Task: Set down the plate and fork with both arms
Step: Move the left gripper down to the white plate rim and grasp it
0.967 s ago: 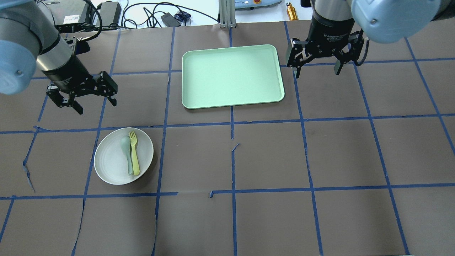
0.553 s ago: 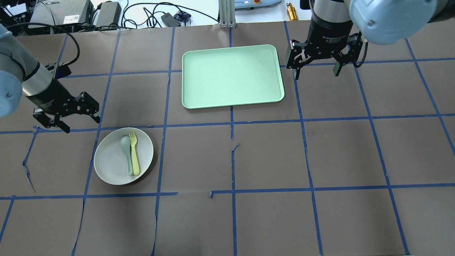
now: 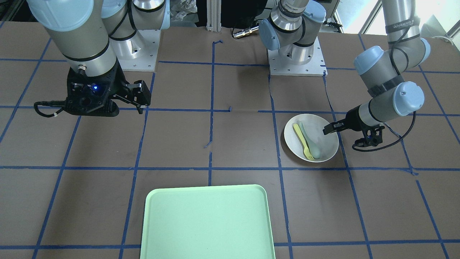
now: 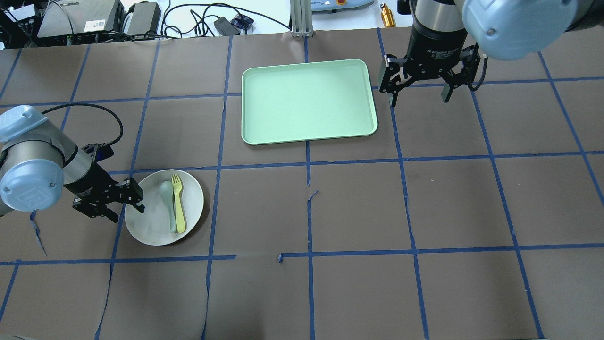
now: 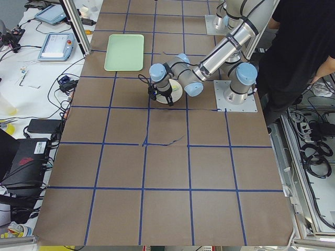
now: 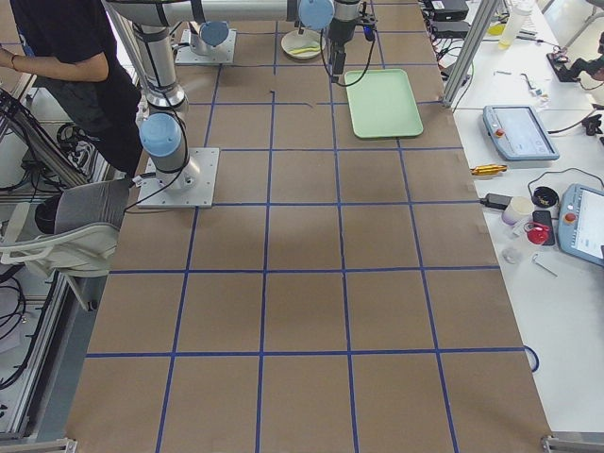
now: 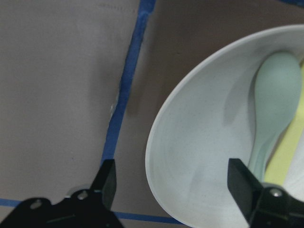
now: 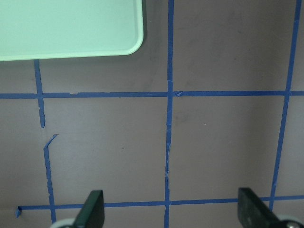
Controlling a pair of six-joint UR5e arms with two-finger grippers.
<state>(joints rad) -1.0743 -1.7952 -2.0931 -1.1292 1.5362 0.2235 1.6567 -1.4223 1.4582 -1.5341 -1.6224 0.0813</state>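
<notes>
— Where do we find the plate [image 4: 151,230] and fork [image 4: 178,204]?

— On the table [image 4: 358,208], at the robot's left. The fork lies in the plate, touching the spoon [image 4: 167,200]. We see the left gripper [image 4: 127,212] spread wide astride the plate's outer rim, one finger outside it and one over the inside, gripping nothing.

— And the other side?

— The right gripper [image 4: 419,98] hangs wide open and empty, just off the tray's [image 4: 306,101] right edge. Tray and plate sit well apart, with taped brown paper between them. On that gripper's body we read "Adaptive"; the rest is too small.
</notes>
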